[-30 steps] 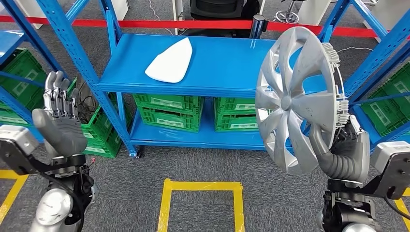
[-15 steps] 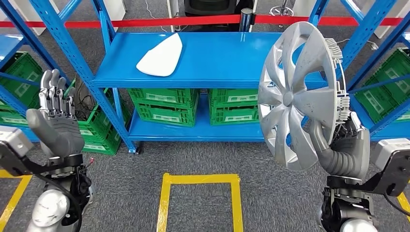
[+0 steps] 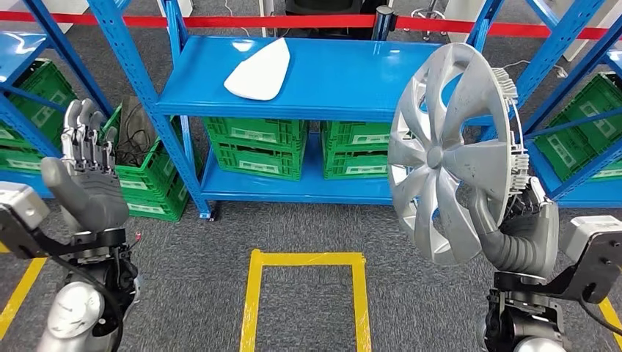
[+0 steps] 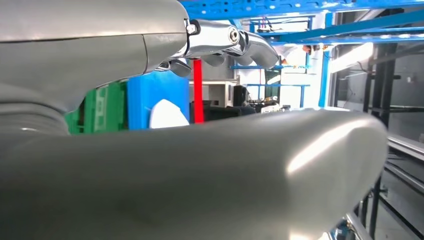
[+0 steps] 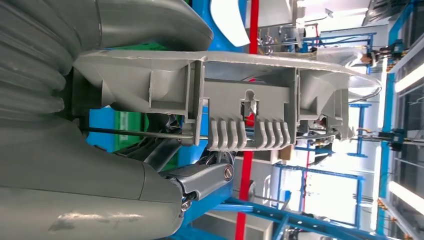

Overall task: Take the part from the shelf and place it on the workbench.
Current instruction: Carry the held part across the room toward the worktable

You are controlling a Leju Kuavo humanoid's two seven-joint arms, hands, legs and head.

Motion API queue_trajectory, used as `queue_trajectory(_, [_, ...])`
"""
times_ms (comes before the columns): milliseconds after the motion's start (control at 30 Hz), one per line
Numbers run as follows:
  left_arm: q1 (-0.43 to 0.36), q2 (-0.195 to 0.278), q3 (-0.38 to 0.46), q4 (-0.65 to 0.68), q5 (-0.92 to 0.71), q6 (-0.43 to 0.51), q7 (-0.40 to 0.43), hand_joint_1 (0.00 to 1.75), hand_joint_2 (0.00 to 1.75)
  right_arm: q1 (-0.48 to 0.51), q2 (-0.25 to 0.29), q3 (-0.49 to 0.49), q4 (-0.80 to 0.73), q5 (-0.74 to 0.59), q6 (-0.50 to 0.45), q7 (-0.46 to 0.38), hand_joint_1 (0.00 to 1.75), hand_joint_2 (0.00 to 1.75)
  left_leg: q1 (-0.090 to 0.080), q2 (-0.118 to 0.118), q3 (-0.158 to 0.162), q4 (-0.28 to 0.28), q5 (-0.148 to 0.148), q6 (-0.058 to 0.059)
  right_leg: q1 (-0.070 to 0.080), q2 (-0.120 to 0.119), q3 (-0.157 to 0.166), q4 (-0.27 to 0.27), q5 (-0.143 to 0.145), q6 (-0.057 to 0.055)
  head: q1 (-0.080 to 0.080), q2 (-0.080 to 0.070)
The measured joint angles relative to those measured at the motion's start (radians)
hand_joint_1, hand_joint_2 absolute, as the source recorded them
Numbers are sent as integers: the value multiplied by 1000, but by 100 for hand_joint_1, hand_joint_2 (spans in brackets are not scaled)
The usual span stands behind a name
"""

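Note:
My right hand grips a silver wheel cover by its lower rim and holds it upright in front of the blue shelf. The right wrist view shows the cover's ribbed back edge clamped between thumb and fingers. My left hand is raised at the left with its fingers straight up and nothing in it; its thumb and fingertips show apart in the left wrist view. A white curved part lies on the shelf top.
Green crates fill the shelf's lower level and the racks at both sides. Blue uprights stand at the left and right. A yellow taped square marks the grey carpet in front. Red tape runs behind the shelf.
The whole picture has shifted, so the camera has moved relative to the shelf. Both hands keep their poses; the right still holds the wheel cover.

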Motion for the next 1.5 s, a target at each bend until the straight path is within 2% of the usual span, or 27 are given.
queue_trajectory(33, [0, 0, 0, 1, 0, 0, 0, 0, 0, 1, 0, 0, 0, 0, 0, 0, 175, 175, 0, 0, -11, 2, 6, -1, -1, 0, 24, -16, 10, 1, 2, 0])
queue_trajectory(133, [-1, 0, 0, 1, 0, 0, 0, 0, 0, 0, 0, 0, 0, 0, 0, 1, 175, 175, 0, -1, -35, 8, 22, -11, 0, 0, 156, -199, 50, -6, 8, 0])
queue_trajectory(200, [-2, 0, 0, 1, 0, 0, -1, 0, 0, -1, 0, 0, -1, 2, -2, 2, 175, 175, 0, -1, -42, 8, 34, -23, 6, 2, 199, -265, 50, -16, 10, 0])
queue_trajectory(267, [-1, 1, 0, 1, 3, 1, -4, 0, 0, -1, 0, 0, -1, 5, -4, 5, 175, 175, 2, -1, -46, 4, 46, -38, 11, 3, 197, -270, 61, -30, 9, 0])
queue_trajectory(333, [0, 1, 1, 2, 5, 5, -10, 0, 0, -1, 1, 0, -1, 11, -5, 11, 175, 175, 3, -1, -58, 18, 29, -49, 9, -1, 192, -280, 76, -46, 6, 0])
queue_trajectory(400, [3, 2, 2, 2, 7, 11, -17, 0, 0, -3, 1, 0, -2, 18, -5, 17, 175, 175, 3, -1, -90, 100, -41, -53, 8, -5, 183, -288, 92, -61, -2, 0])
queue_trajectory(467, [10, 3, 2, 3, 8, 15, -23, 0, 0, -5, 2, 0, -3, 21, -5, 22, 175, 175, 3, -1, -124, 225, -113, -56, 11, -4, 165, -288, 106, -68, -12, 0])
queue_trajectory(500, [14, 3, 2, 4, 8, 17, -25, 0, 0, -5, 2, 1, -3, 21, -4, 23, 175, 175, 3, -1, -128, 262, -124, -56, 13, -4, 155, -287, 113, -69, -16, 0])
queue_trajectory(533, [16, 3, 3, 5, 7, 19, -26, 0, 0, -4, 2, 1, -3, 20, -2, 24, 175, 175, 2, -1, -116, 265, -118, -54, 15, -4, 145, -285, 119, -69, -21, 0])
queue_trajectory(567, [16, 3, 3, 6, 6, 22, -27, 0, 0, -4, 2, 1, -3, 20, -1, 24, 175, 175, 1, -1, -85, 231, -97, -51, 16, -3, 135, -283, 125, -69, -26, 0])
queue_trajectory(600, [16, 3, 4, 6, 4, 25, -27, 0, 0, -4, 2, 1, -3, 19, 1, 23, 175, 175, -1, -1, -39, 170, -75, -45, 18, -2, 127, -280, 131, -67, -31, 0])
queue_trajectory(667, [16, 3, 9, 3, 0, 30, -26, 0, 0, -4, 3, 1, -3, 17, 1, 22, 175, 175, -7, -1, 53, 41, -59, -32, 21, -2, 111, -274, 140, -61, -39, 0])
queue_trajectory(733, [17, 4, 13, -2, -6, 33, -21, 0, 0, -2, 3, 0, -3, 12, -1, 16, 175, 175, -14, -1, 86, -13, -63, -23, 19, -4, 102, -272, 153, -51, -43, 0])
queue_trajectory(800, [18, 6, 17, -5, -10, 34, -13, 0, 0, 1, 3, 0, -3, 5, -3, 10, 175, 175, -15, 0, 80, -24, -47, -16, 16, -3, 95, -273, 161, -39, -49, 0])
queue_trajectory(833, [18, 6, 18, -6, -12, 33, -10, 0, 0, 3, 3, 0, -3, 2, -4, 6, 175, 175, -12, 1, 77, -30, -38, -10, 16, -3, 87, -263, 150, -33, -50, 0])
queue_trajectory(900, [17, 6, 19, -9, -15, 32, -6, 0, 0, 6, 3, -2, -3, -3, -4, -3, 175, 175, -6, 3, 69, -39, -20, -1, 12, -1, 56, -187, 84, -21, -44, 0])
queue_trajectory(967, [17, 6, 19, -10, -15, 30, -6, 0, 0, 7, 3, -3, -3, -7, -4, -9, 175, 175, -5, 3, 51, -38, -8, 2, 4, -1, 22, -61, 11, -10, -35, 0])
queue_trajectory(1000, [17, 6, 19, -10, -15, 30, -5, 0, 0, 8, 3, -3, -3, -8, -4, -10, 175, 175, -4, 3, 41, -35, -2, 1, 1, -1, 16, -19, -5, -6, -33, 0])
queue_trajectory(1033, [17, 6, 19, -10, -15, 29, -5, 0, 0, 9, 3, -3, -3, -10, -4, -10, 175, 175, -2, 3, 30, -32, 4, 0, -3, -1, 25, -9, -2, -2, -30, 0])
queue_trajectory(1067, [17, 6, 19, -10, -15, 29, -5, 0, 0, 10, 3, -3, -3, -10, -4, -10, 175, 175, 0, 3, 18, -27, 9, -3, -6, -1, 53, -38, 17, 2, -28, 0])
queue_trajectory(1133, [16, 6, 19, -10, -15, 29, -5, 0, 0, 10, 3, -4, -3, -11, -4, -10, 175, 175, 4, 2, -3, -15, 16, -11, -10, -1, 140, -166, 54, 6, -21, 0])
queue_trajectory(1200, [15, 6, 19, -10, -15, 28, -6, 0, 0, 10, 3, -5, -4, -11, -5, -10, 175, 175, 4, 2, -18, -7, 24, -23, -6, 3, 198, -258, 61, 0, -13, 0])
queue_trajectory(1300, [13, 7, 19, -10, -13, 25, -5, 0, 0, 10, 3, -5, -5, -13, -9, -12, 175, 175, 6, 2, -28, -6, 39, -46, -1, 5, 197, -274, 69, -23, -10, 0])
queue_trajectory(1333, [12, 7, 19, -10, -12, 25, -4, 0, 0, 11, 3, -5, -5, -15, -10, -13, 175, 175, 7, 2, -35, 0, 31, -51, -1, 3, 193, -277, 75, -33, -11, 0])
queue_trajectory(1400, [7, 9, 19, -10, -11, 25, -3, 0, 0, 11, 4, -5, -5, -17, -12, -20, 175, 175, 8, 2, -65, 69, -29, -54, -2, 0, 184, -284, 90, -52, -19, 0])
queue_trajectory(1467, [3, 11, 19, -10, -11, 25, 0, 0, 0, 11, 5, -5, -5, -17, -13, -24, 175, 175, 7, 2, -107, 198, -108, -55, 3, -1, 166, -283, 104, -63, -32, 0])
queue_trajectory(1500, [3, 12, 19, -10, -10, 25, 2, 0, 0, 11, 5, -5, -5, -18, -13, -25, 175, 175, 6, 2, -119, 249, -128, -55, 6, -1, 155, -282, 111, -65, -37, 0])
